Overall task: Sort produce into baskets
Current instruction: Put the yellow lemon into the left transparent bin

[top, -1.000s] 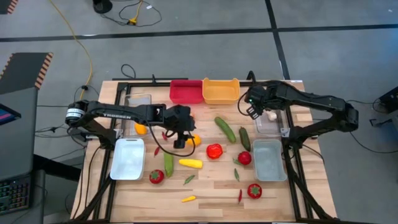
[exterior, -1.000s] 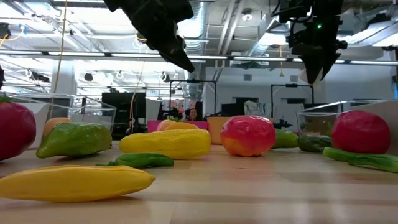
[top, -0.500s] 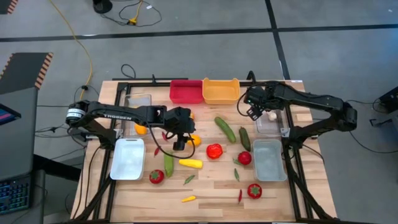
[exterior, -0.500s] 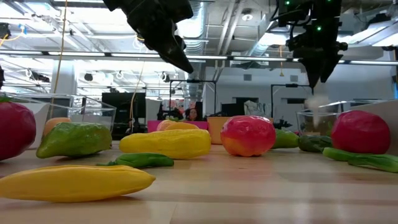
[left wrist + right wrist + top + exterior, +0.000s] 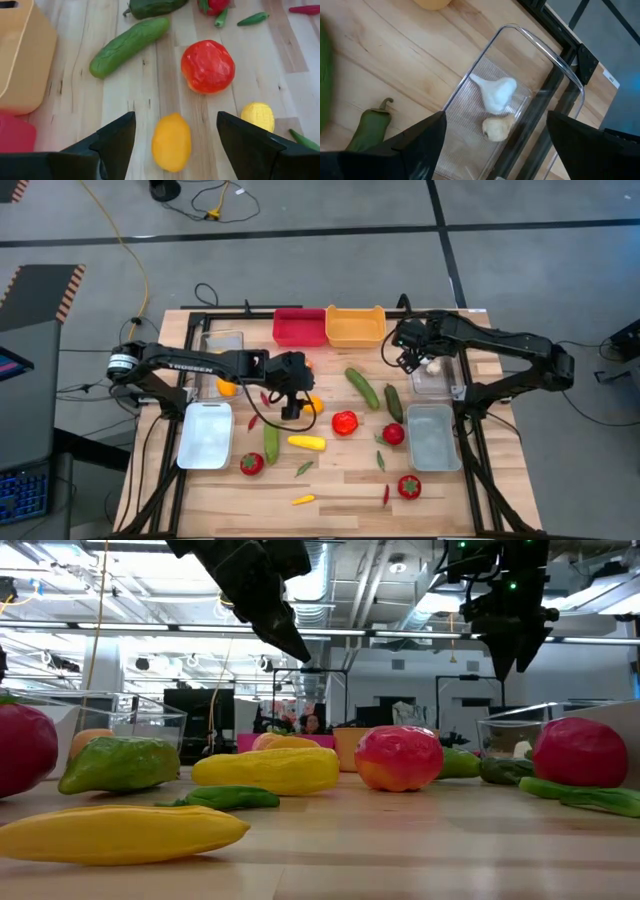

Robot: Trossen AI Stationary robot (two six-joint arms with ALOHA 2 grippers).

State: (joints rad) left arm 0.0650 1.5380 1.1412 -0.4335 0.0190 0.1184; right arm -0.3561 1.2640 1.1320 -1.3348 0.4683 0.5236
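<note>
Two white garlic pieces (image 5: 496,95) lying together in a clear tub (image 5: 555,70) at the counter's (image 5: 340,490) right side. Directly above, right gripper (image 5: 408,360), fingers (image 5: 415,145) spread wide, holding nothing. Beside the tub, a dark green pepper (image 5: 370,130).

Near the counter's middle, an orange-yellow piece (image 5: 171,141) lying between the partly open, empty fingers (image 5: 117,140) of the left gripper (image 5: 291,410). Close by: red tomato (image 5: 208,66), green cucumber (image 5: 129,46), yellow piece (image 5: 258,116), possibly a lemon. Red bin (image 5: 299,326) and orange-yellow bin (image 5: 355,325) side by side at the far edge.
</note>
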